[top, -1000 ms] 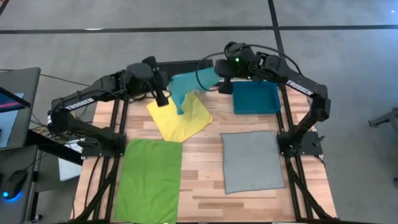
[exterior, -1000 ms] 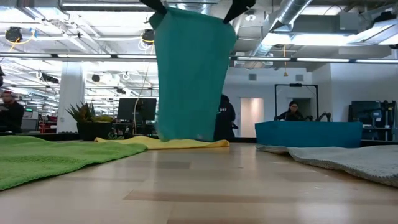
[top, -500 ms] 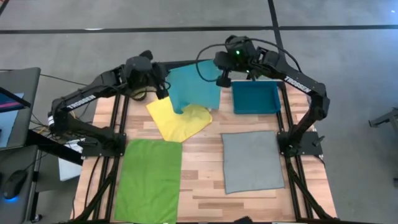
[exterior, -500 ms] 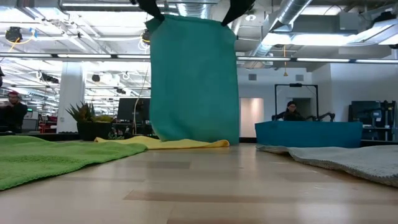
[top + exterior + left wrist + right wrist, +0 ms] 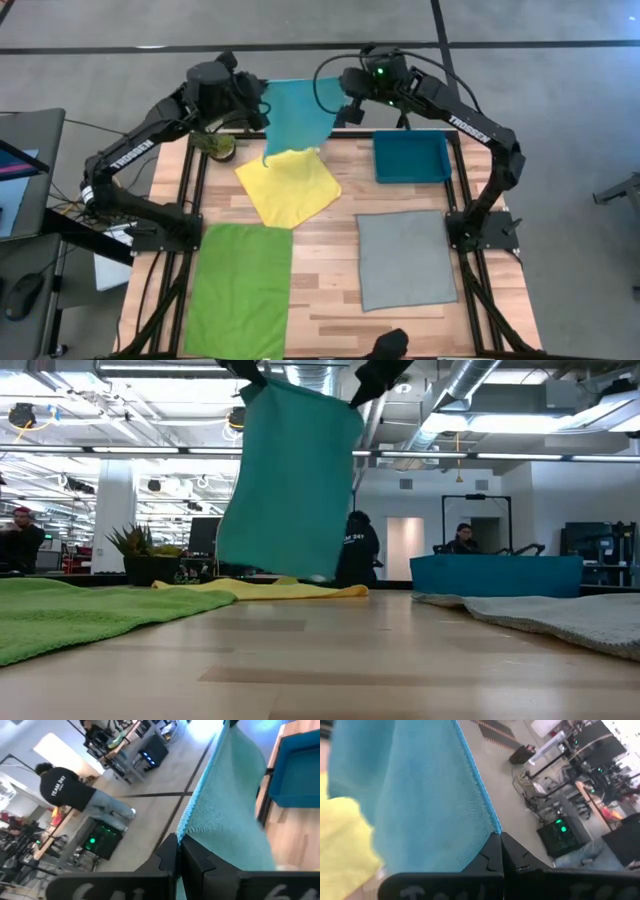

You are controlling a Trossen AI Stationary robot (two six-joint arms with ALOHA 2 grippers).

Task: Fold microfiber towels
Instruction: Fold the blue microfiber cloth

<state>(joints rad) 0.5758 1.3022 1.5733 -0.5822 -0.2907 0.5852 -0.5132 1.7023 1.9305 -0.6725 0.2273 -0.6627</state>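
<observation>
your turquoise towel (image 5: 296, 112) is up in the air at the far edge of the table, hanging spread betw both arms. in the low view it (image 5: 290, 480) hangs as a flat sheet, tilted, bottom hem just clear of the yellow towel (image 5: 262, 589) below it. the left gripper (image 5: 262, 100) is clenched on one top corner; in the left wrist view you see the cloth edge (image 5: 220, 805) pinched right at the closed fingertips (image 5: 172, 851). the right gripper (image 5: 343, 106) is clenched on the other top corner, and the right wrist view shows the same thing: hem of the towel (image 5: 420, 800) running into the closed fingertips (image 5: 496, 849).

the yellow towel (image 5: 288, 186) lies flat on the wood as a diamond shape, under and just in front of the hanging one. the green towel (image 5: 240, 288) is spread flat at the near left corner of the table, the grey towel (image 5: 405, 258) spread flat at near right, well apart from each other w/ bare wood betw them. the teal bin (image 5: 411, 157) sits at the far right, beside the right arm, just behind the grey towel.

beyond the table, in the low view, a person in a dark top (image 5: 356, 555) stands behind the hanging cloth, and another person (image 5: 459, 541) is behind the bin (image 5: 495, 574). a potted plant (image 5: 135, 545) stands at far left.
</observation>
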